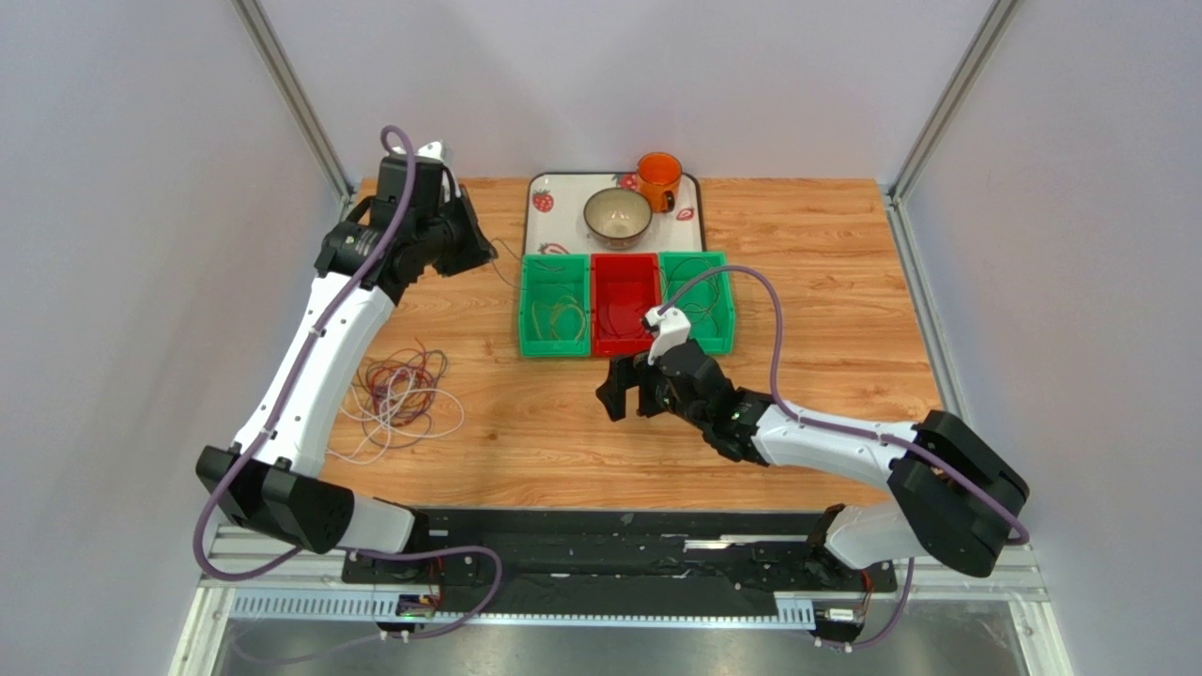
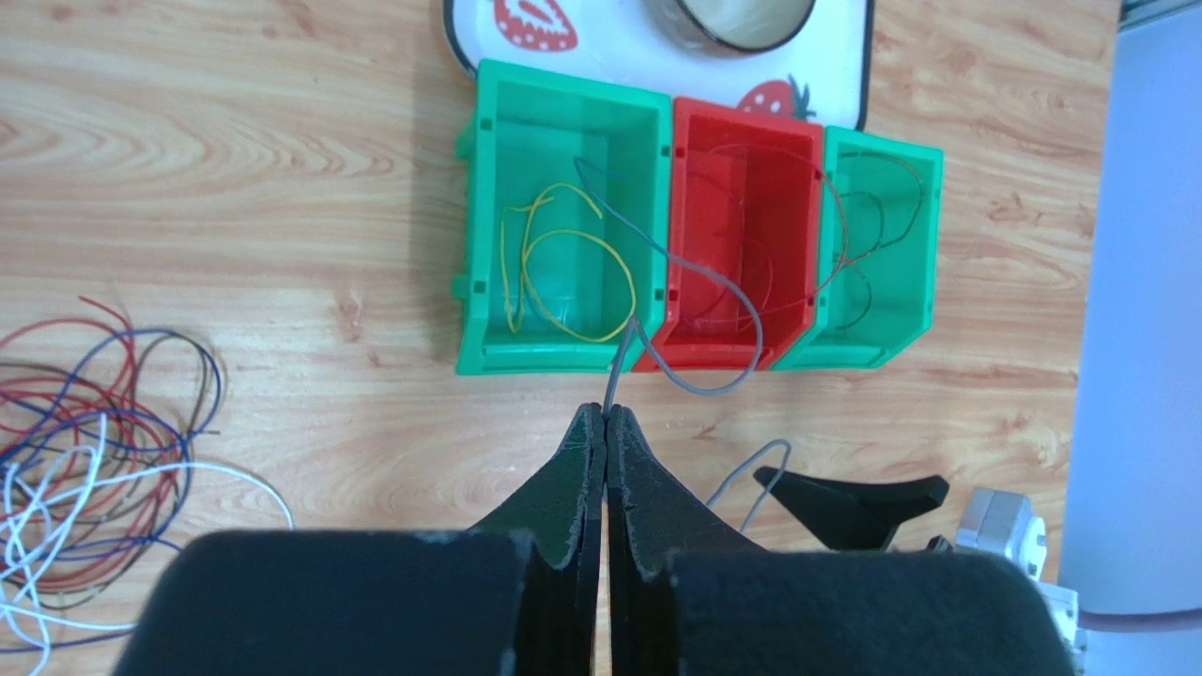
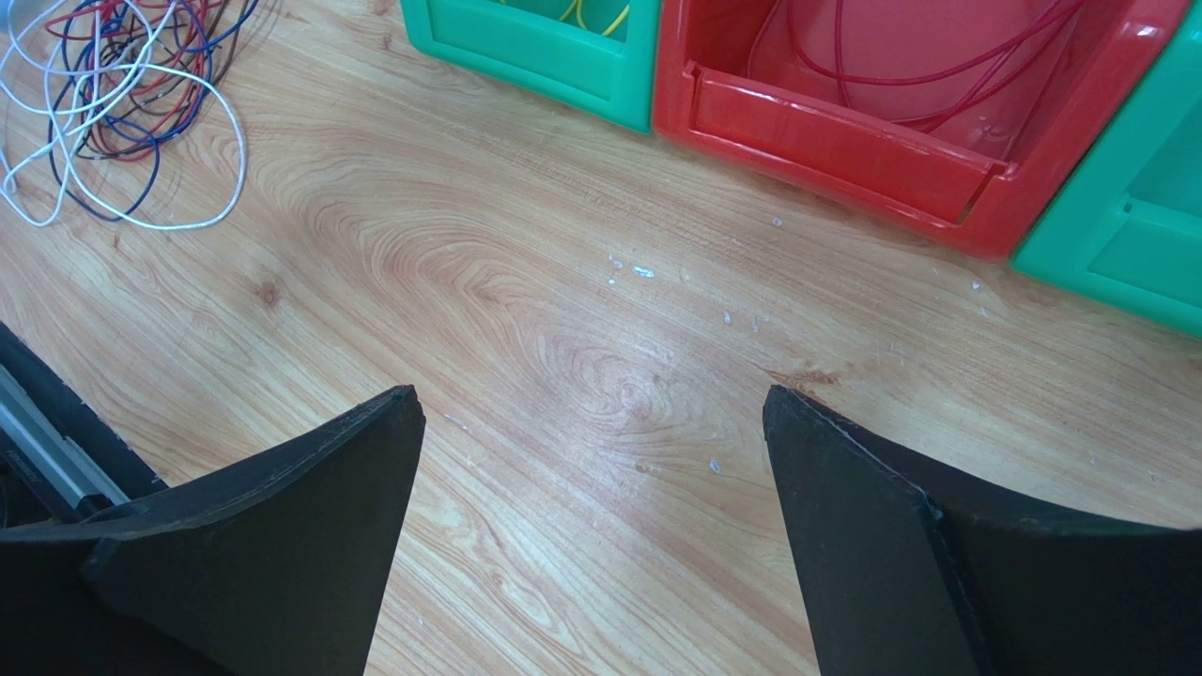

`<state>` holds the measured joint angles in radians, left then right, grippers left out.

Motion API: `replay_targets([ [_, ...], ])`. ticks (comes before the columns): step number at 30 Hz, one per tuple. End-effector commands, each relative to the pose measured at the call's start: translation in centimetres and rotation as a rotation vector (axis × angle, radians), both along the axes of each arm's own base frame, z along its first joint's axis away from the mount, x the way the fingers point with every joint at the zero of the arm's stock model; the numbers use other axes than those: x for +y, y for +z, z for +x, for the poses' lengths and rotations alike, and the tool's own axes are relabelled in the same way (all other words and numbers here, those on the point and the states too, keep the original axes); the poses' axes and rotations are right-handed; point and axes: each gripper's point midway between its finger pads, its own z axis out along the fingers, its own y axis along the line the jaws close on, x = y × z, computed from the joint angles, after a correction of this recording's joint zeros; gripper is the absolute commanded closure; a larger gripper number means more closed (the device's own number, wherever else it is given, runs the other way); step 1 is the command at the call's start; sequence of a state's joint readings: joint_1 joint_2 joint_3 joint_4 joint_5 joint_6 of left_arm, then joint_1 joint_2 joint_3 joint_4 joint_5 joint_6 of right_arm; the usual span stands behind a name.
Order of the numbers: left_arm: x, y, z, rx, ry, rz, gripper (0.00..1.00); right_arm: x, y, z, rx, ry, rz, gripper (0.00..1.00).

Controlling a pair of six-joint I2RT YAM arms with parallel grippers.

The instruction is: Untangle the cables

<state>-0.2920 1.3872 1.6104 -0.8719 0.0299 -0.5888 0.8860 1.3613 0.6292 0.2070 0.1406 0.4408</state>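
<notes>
Loose cables (image 1: pixel 402 395) piled on bench (image 1: pixel 818 282) left side, cut off at frame edge in wrist views. One grey cable (image 2: pixel 706 390) pinched in fully closed left claw (image 2: pixel 605 416), looping over bins (image 2: pixel 565 359). Right claw (image 3: pixel 591 409) wide apart, holds nothing, above bare wood; plain grey walls.

The one wooden counter (image 1: pixel 847 282) bore three open plastic bins: one red bin (image 2: pixel 748 134) and two green, the left green bin (image 2: pixel 543 359) and the right green bin (image 2: pixel 847 352). One white strawberry-printed tray (image 1: pixel 677 237) carried one beige bowl (image 1: pixel 618 216) and one orange mug (image 1: pixel 658 179). There was one tangled heap of thin red, blue, white and dark cables (image 1: pixel 402 395) (its strands too knotted to count) and one separate grey cable (image 2: pixel 622 366). Two black grippers showed: the left gripper (image 2: pixel 605 416) and the right gripper (image 3: pixel 593 402).
</notes>
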Motion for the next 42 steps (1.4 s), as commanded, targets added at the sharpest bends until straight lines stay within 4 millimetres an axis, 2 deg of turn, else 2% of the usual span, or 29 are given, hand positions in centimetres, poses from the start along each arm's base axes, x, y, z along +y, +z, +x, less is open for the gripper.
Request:
replay_targets([
  [1, -0.8, -2.3, 0.4, 0.063, -0.003, -0.032, 1.0, 0.5, 2.4, 0.9, -0.054, -0.025, 0.053, 0.04],
  [6, -1.3, -5.3, 1.5, 0.137, -0.02, -0.001, 1.0, 0.6, 2.4, 1.0, -0.052, -0.023, 0.05, 0.04],
  [12, -1.0, -7.7, 3.0, 0.179, -0.008, 0.05, 1.0, 0.6, 2.3, 1.0, -0.05, -0.024, 0.049, 0.04],
  [16, -0.6, -8.2, 4.1, 0.174, 0.004, 0.092, 1.0, 0.7, 2.3, 0.9, -0.049, -0.021, 0.049, 0.04],
  [21, 1.0, -9.4, 6.2, 0.173, 0.051, 0.204, 1.0, 0.7, 2.2, 1.0, -0.046, -0.02, 0.044, 0.04],
  [26, 2.7, -9.1, 7.8, 0.155, 0.115, 0.303, 1.0, 0.7, 2.1, 1.0, -0.046, -0.023, 0.041, 0.04],
  [34, 3.0, -10.3, 9.9, 0.135, 0.181, 0.317, 1.0, 0.7, 2.1, 1.1, -0.044, -0.023, 0.039, 0.04],
  [37, 2.9, -11.1, 10.1, 0.135, 0.199, 0.312, 1.0, 0.7, 2.1, 1.1, -0.044, -0.023, 0.039, 0.04],
  [42, 1.5, -12.0, 9.7, 0.113, 0.213, 0.342, 1.0, 0.8, 2.0, 1.1, -0.042, -0.023, 0.036, 0.04],
])
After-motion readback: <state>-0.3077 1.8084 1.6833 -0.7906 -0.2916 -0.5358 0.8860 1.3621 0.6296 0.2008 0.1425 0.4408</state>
